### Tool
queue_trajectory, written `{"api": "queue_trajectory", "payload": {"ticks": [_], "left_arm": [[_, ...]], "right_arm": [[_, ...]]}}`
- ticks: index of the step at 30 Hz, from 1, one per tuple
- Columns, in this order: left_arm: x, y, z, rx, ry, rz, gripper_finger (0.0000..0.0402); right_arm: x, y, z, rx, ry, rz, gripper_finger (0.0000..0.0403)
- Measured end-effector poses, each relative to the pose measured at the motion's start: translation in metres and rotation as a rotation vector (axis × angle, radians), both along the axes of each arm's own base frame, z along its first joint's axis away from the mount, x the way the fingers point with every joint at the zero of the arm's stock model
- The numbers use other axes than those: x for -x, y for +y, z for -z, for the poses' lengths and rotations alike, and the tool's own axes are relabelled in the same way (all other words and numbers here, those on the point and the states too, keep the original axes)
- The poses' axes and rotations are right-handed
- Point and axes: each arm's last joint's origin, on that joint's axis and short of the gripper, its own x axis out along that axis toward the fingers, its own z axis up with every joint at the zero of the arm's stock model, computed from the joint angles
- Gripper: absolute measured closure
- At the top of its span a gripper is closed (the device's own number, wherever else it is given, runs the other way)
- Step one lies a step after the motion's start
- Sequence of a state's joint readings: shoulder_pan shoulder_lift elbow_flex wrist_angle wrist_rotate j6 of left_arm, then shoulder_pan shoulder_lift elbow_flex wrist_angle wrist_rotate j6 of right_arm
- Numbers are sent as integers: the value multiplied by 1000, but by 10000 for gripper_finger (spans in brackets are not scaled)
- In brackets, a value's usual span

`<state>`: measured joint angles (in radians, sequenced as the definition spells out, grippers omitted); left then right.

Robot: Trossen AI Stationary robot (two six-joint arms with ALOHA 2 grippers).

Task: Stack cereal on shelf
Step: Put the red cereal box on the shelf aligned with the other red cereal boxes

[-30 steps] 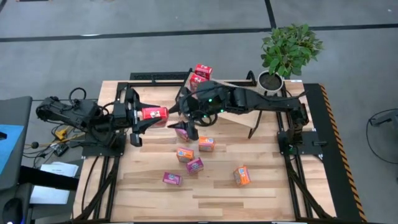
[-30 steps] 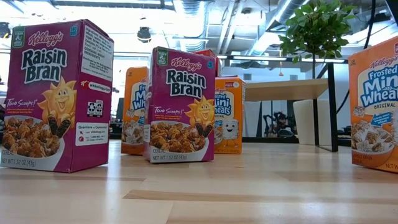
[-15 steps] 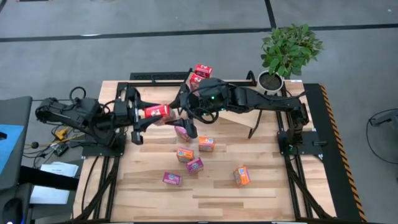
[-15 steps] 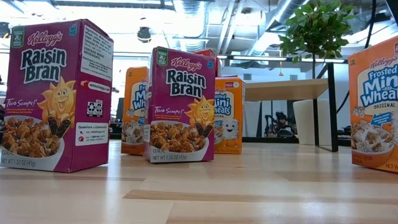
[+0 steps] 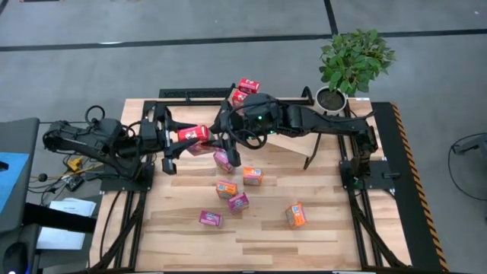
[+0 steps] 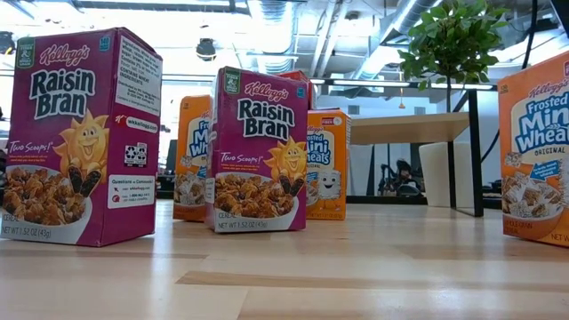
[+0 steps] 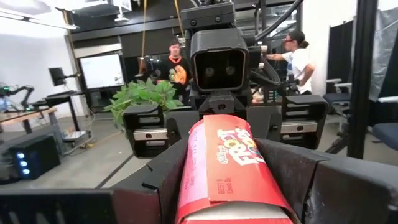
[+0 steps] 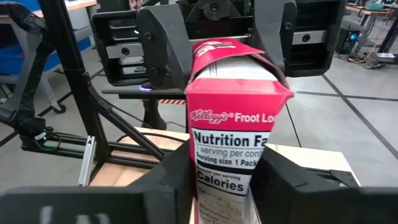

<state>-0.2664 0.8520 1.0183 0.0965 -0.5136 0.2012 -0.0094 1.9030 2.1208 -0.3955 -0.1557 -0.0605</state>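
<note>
red cereal box (image 5: 193, 134), both grippers meeting

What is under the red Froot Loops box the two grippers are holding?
The Froot Loops box hangs between the left gripper and right gripper. Below lies bare tabletop, and a magenta box under the right gripper; the arms cover the rest.

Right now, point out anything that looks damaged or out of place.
The red cereal box is clamped from both ends at once, by the left gripper and the right gripper, in mid-air. In the right wrist view its top edge looks crushed and bowed under the far fingers. The boxes on the table look intact.
</note>
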Motion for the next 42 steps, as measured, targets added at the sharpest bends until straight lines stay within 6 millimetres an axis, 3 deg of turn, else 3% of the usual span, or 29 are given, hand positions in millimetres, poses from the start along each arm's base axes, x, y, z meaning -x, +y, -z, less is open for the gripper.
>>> {"api": "queue_trajectory", "payload": {"ticks": [5, 12, 20, 28, 36, 42], "left_arm": [[1, 2, 0, 15, 7, -62, 223], [10, 6, -1, -9, 27, -140, 164], [40, 16, -11, 23, -33, -242, 106], [65, 24, -10, 81, -38, -273, 99], [73, 26, -3, 124, 9, -258, 99], [71, 26, 0, 116, 36, -253, 99]], "right_arm": [[0, -1, 0, 1, 2, 7, 277], [0, -12, 0, -12, 7, 34, 264], [1, -32, 2, -43, 24, 81, 263], [7, -50, 3, -66, 59, 128, 271], [36, -66, -9, -78, 141, 188, 265], [88, -71, -27, -56, 264, 245, 272]]}}
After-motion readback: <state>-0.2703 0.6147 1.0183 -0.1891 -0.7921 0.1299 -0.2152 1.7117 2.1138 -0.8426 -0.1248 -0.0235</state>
